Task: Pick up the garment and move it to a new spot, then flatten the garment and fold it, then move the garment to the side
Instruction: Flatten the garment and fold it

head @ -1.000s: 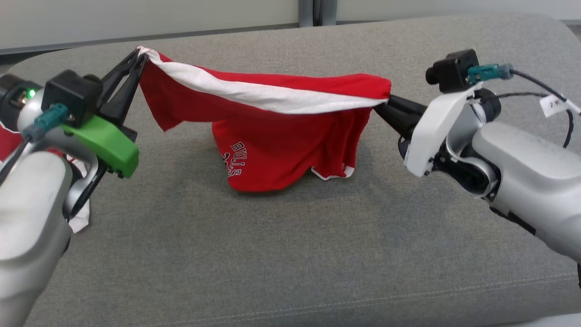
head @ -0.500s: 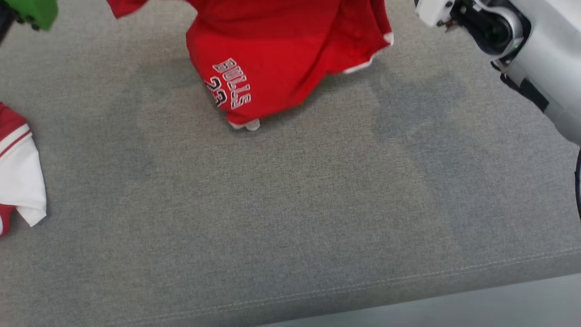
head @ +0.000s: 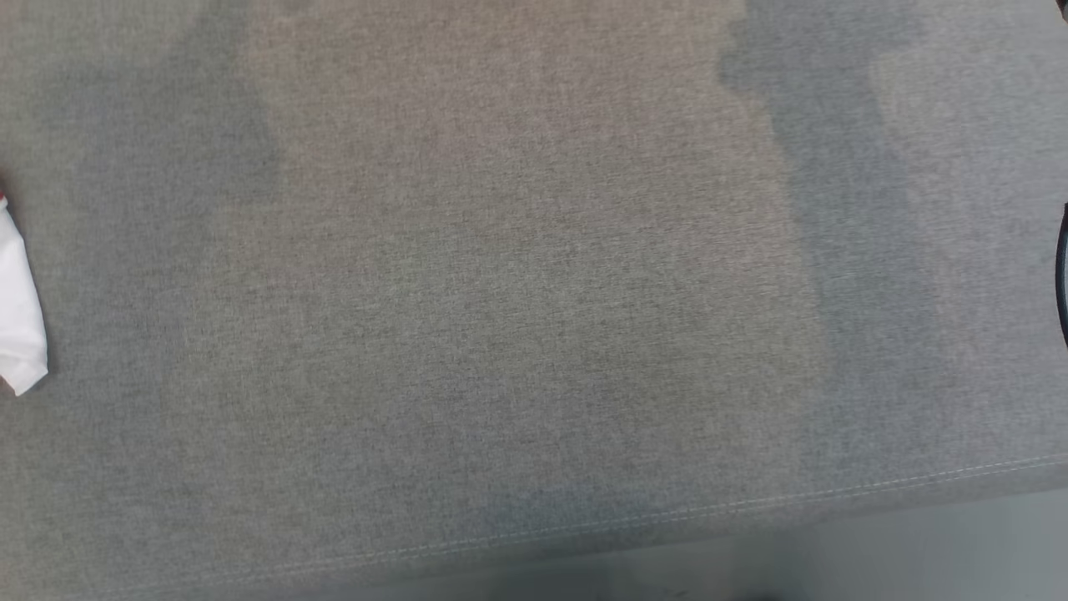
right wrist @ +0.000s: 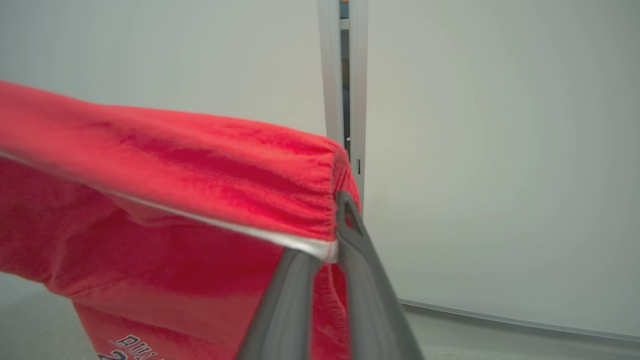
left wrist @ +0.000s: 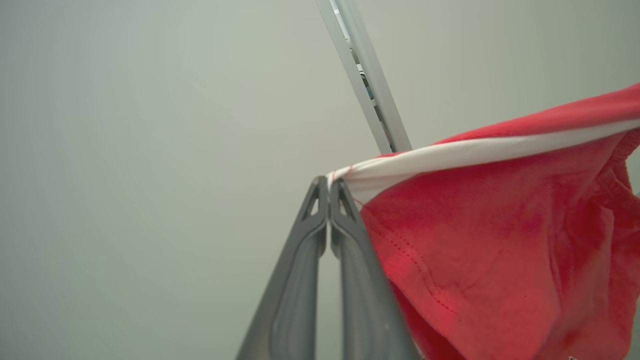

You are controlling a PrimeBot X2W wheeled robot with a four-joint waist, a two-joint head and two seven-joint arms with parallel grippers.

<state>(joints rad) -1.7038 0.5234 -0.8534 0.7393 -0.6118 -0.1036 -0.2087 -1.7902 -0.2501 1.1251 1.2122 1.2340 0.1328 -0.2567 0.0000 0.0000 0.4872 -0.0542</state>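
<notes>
A white cloth (head: pixel 17 317) lies at the left edge of the grey cushion (head: pixel 534 300) seen from the head camera. The left gripper (left wrist: pixel 328 186), its two dark fingers pressed tip to tip, pinches the white-trimmed corner of the red garment (left wrist: pixel 490 240). From those tips the cloth runs off to the gripper's right and sags beneath a taut white band. Beyond the fingers stands a pale wall (left wrist: pixel 150 125) crossed by a slanting metal strip (left wrist: pixel 365 75). At the garment's other end the right gripper (right wrist: pixel 336 230) clamps the gathered red hem. There the cloth spreads away to the gripper's left, with pale lettering (right wrist: pixel 132 345) low beside the fingers. A metal post (right wrist: pixel 342 75) rises just behind the right gripper's tips.
</notes>
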